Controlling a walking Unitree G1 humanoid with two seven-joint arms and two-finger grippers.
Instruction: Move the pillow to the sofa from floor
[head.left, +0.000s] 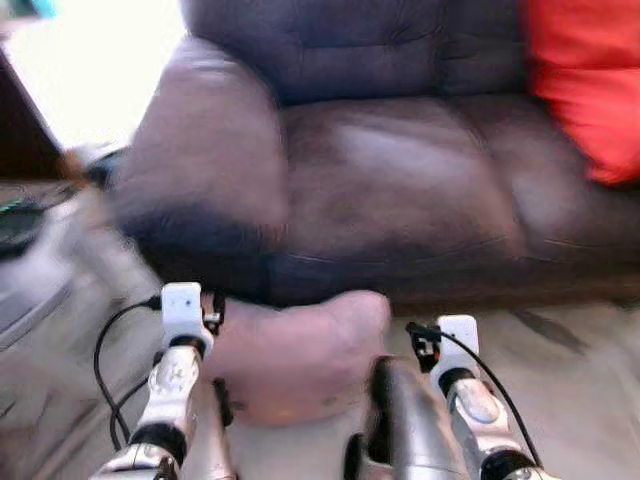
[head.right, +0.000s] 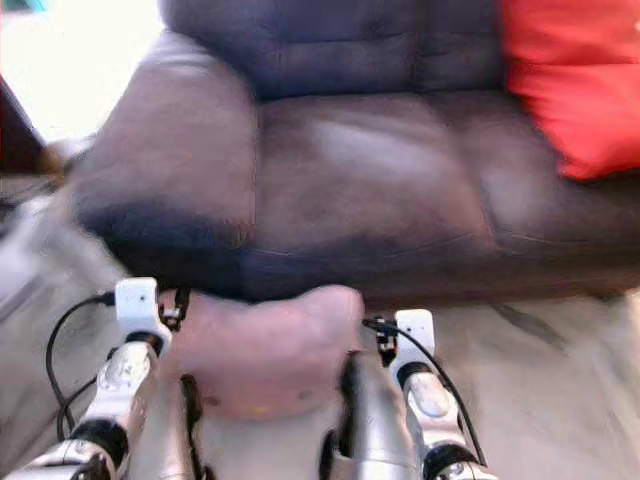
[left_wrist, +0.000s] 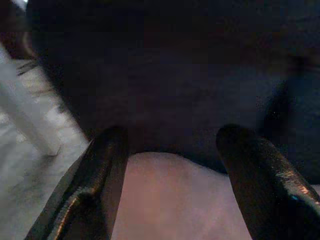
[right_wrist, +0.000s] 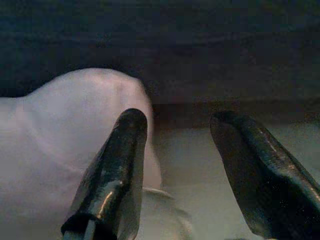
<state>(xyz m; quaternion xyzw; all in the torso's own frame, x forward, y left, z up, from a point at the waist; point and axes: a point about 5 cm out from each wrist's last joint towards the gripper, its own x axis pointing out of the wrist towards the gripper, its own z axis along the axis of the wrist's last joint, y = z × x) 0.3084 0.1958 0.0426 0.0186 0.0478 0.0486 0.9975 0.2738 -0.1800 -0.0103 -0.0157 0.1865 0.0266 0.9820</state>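
— What have the end effectors got?
— Left end effector (left_wrist: 170, 175) and right end effector (right_wrist: 175, 170) both gape wide, pressing the pillow (head.left: 295, 360) between the arms, above the floor (head.left: 590, 400).
— How will it handle?
— Probably soft and light; squeeze its sides, then lift onto the sofa (head.left: 400, 190).

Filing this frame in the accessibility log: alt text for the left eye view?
A pale pink pillow is held up between the robot's left gripper and right gripper, just in front of a dark brown leather sofa. A red cushion sits at the sofa's right end; the frame is motion-blurred.
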